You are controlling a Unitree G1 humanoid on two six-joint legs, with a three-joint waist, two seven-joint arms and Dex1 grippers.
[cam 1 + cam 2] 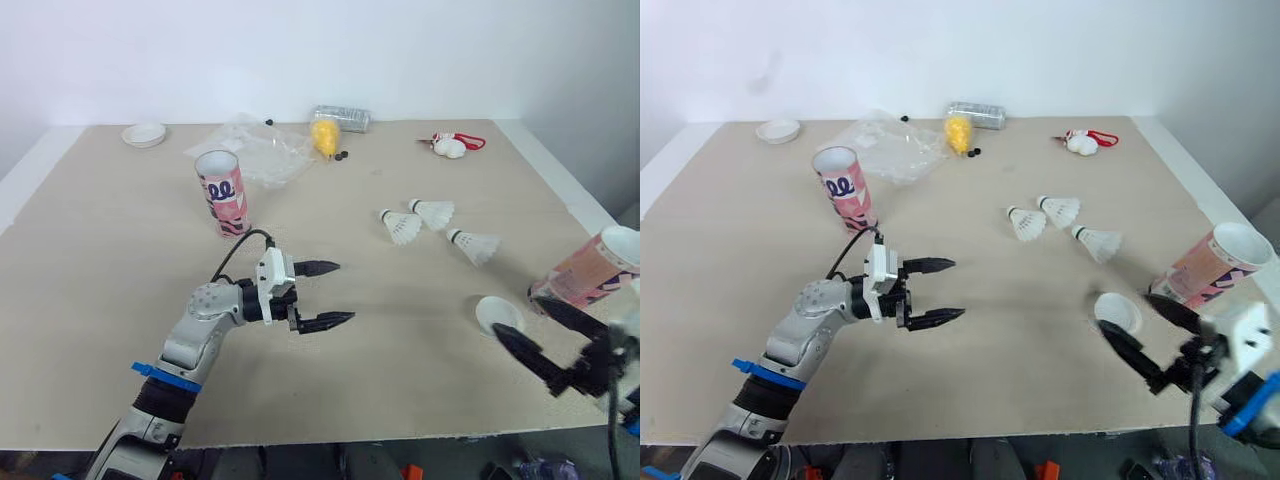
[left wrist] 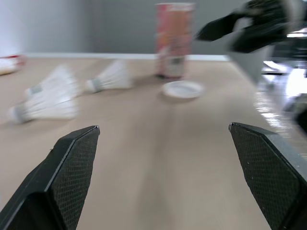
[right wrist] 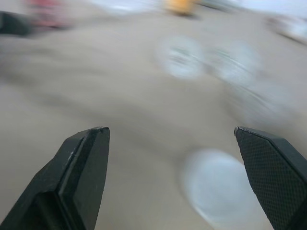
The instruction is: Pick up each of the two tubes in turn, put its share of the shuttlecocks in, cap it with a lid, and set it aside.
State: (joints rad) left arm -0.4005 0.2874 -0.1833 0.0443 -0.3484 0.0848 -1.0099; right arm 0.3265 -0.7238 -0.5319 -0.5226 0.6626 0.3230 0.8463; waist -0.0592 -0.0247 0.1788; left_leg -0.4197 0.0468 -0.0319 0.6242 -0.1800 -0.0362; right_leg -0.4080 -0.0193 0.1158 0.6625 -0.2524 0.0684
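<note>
One pink tube point(image 1: 222, 190) stands upright and open-topped at the left middle of the table. The other pink tube point(image 1: 590, 268) stands near the right edge, also open. Three white shuttlecocks point(image 1: 400, 226) point(image 1: 433, 212) point(image 1: 474, 245) lie between them, towards the right. A white lid point(image 1: 498, 313) lies flat beside the right tube, and a second lid point(image 1: 144, 133) rests at the far left. My left gripper point(image 1: 345, 292) is open over bare table, pointing right. My right gripper point(image 1: 516, 314) is open and holds nothing, its tips just above the near lid point(image 3: 216, 189).
A clear plastic bag point(image 1: 250, 150), a yellow object point(image 1: 324, 135), a silvery packet point(image 1: 342, 118) and a red-and-white item point(image 1: 452, 146) lie along the back. The table's front edge point(image 1: 400, 432) runs close under both arms, and its right edge passes beside the right tube.
</note>
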